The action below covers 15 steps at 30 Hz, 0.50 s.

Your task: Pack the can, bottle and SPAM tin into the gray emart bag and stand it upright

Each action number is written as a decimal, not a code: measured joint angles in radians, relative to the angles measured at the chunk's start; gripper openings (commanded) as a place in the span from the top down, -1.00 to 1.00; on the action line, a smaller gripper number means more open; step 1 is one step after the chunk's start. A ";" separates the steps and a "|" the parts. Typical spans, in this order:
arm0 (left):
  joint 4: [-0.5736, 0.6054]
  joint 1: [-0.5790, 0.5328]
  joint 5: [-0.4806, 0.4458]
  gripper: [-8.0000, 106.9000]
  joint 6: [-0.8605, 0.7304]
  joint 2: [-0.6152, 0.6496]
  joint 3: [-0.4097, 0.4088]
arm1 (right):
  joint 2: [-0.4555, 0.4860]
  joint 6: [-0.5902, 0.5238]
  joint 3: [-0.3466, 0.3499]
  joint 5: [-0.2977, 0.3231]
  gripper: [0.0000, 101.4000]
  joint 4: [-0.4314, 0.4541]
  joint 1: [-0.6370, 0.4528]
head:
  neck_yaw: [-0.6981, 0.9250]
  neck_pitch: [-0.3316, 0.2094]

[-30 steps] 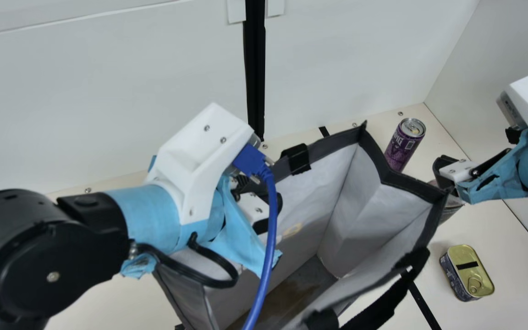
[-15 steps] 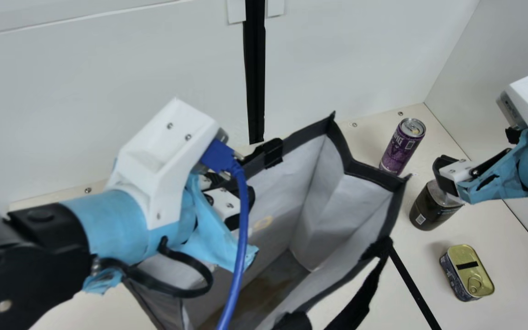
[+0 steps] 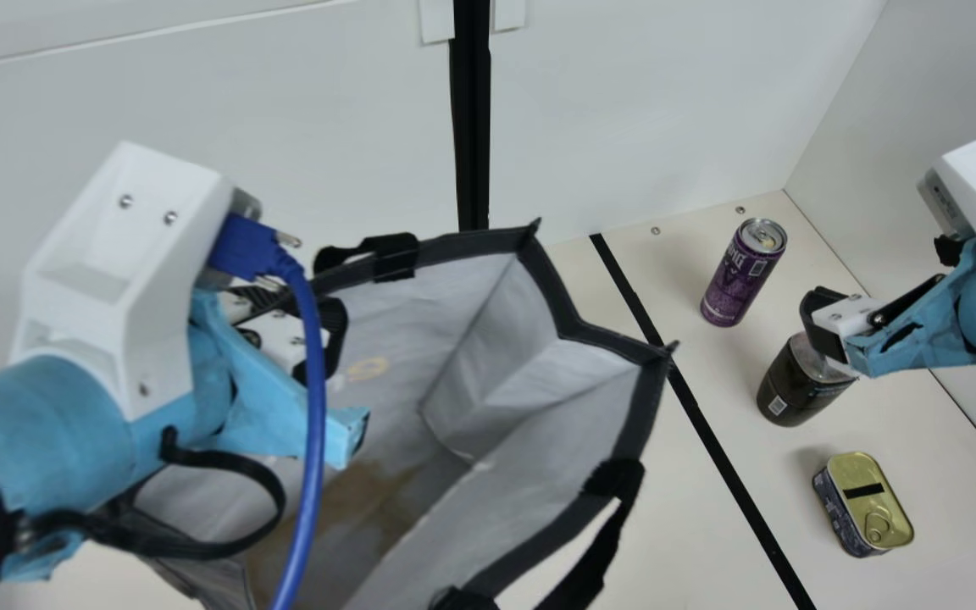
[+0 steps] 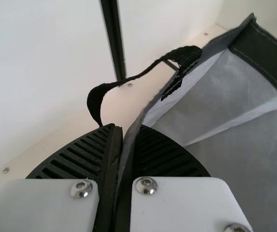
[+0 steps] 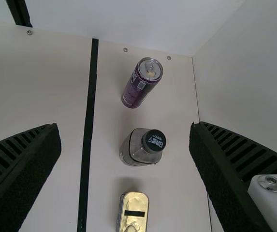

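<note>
My left gripper (image 3: 297, 339) holds the rim of the gray bag (image 3: 420, 330), whose open mouth faces up; the left wrist view shows the gripper (image 4: 120, 140) shut on the bag's edge (image 4: 215, 46). Over the bottle (image 3: 801, 385) at the right is my right gripper (image 3: 831, 330), its fingers wide apart in the right wrist view, the gripper (image 5: 124, 145) holding nothing. The bottle (image 5: 143, 146) stands upright between the purple can (image 3: 742, 273) and the SPAM tin (image 3: 863, 504), which lies nearer the front.
Black tape (image 3: 708, 432) runs across the table (image 3: 683, 508) between the bag and the items. White walls (image 3: 666, 102) rise behind and at the right. A black handle (image 3: 590, 551) hangs from the bag's near rim.
My left gripper has moved to the left, drawing the bag along and baring the tape, the bottle and the can's lower part. The right arm has kept still.
</note>
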State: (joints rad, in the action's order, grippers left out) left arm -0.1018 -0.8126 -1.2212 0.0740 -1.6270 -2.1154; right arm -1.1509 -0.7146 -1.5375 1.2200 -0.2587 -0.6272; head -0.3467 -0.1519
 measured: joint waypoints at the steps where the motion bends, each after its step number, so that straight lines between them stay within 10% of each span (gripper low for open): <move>1: -0.017 0.000 0.002 1.00 0.009 0.007 0.002 | 0.000 0.000 0.000 0.000 -0.87 0.000 0.000 | -0.002 0.000; 15: -0.384 -0.025 0.001 1.00 0.168 0.080 0.094 | 0.000 0.000 0.000 0.000 -0.87 0.000 0.000 | -0.002 0.002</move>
State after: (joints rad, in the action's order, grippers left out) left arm -0.4861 -0.8381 -1.2204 0.2424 -1.5468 -2.0212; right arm -1.1509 -0.7146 -1.5375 1.2200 -0.2587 -0.6272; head -0.3482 -0.1503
